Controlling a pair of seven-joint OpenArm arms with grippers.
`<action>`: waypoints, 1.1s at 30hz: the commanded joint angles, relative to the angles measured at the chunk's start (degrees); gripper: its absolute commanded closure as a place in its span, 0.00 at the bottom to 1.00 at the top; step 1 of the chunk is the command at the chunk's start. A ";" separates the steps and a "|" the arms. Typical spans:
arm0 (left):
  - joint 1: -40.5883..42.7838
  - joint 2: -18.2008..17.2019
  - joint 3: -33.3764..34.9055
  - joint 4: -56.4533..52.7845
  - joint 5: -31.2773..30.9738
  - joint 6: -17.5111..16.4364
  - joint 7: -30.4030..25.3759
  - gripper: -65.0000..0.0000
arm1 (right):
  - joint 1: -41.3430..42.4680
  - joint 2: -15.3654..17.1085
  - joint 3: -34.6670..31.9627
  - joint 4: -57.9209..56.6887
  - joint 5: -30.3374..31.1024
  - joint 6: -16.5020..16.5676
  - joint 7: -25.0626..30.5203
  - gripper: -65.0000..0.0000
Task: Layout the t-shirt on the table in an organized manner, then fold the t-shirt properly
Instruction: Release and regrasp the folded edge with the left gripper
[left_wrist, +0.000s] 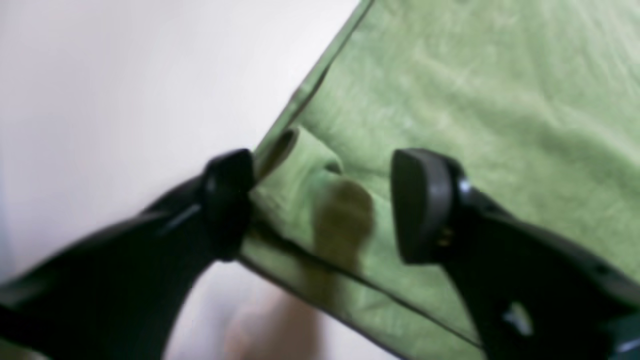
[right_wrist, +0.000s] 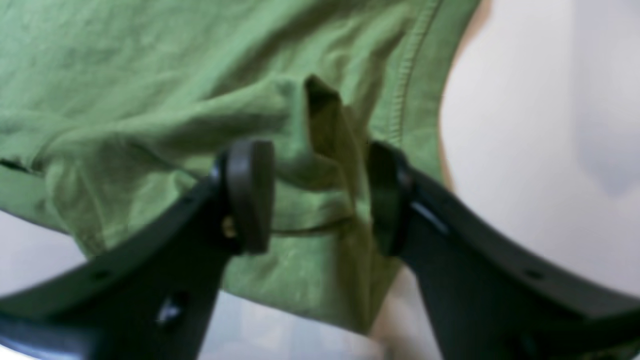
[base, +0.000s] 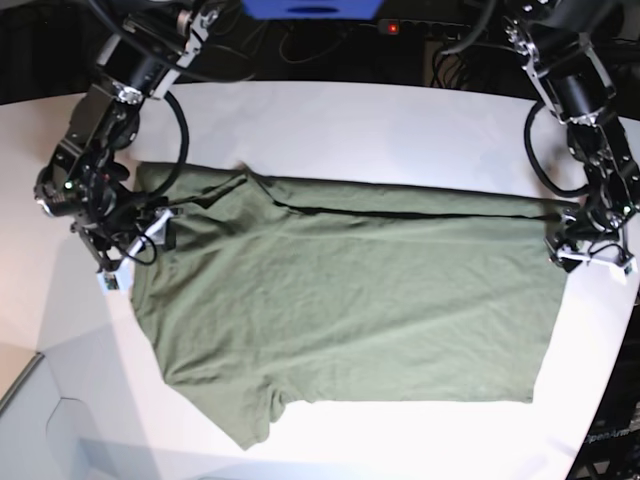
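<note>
Though wrist views blur, t-shirt (base: 340, 300) folds stay discernible.

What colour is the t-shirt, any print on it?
Plain olive green t-shirt, no print visible; the base view shows it best.

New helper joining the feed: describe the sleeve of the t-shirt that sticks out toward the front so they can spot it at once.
On the white table lies the olive t-shirt, spread sideways between the two arms. Follow its near edge toward the base view's left, and the sleeve juts out as a short flap near the table's front. Unlike the far sleeve beside the right tool, no arm is near it.
</note>
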 joint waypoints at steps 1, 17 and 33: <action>-1.11 -1.13 -0.32 1.84 -0.58 -0.06 -0.69 0.26 | 0.81 0.71 0.12 1.10 1.30 -0.25 1.03 0.49; 13.14 -1.13 -0.41 17.58 -0.14 -0.23 -0.69 0.20 | -2.71 2.47 0.29 1.18 1.48 -0.25 1.82 0.48; 13.31 -2.63 -4.28 9.40 -0.23 -0.23 -5.79 0.21 | -3.50 2.21 0.21 1.10 1.48 -0.25 4.20 0.48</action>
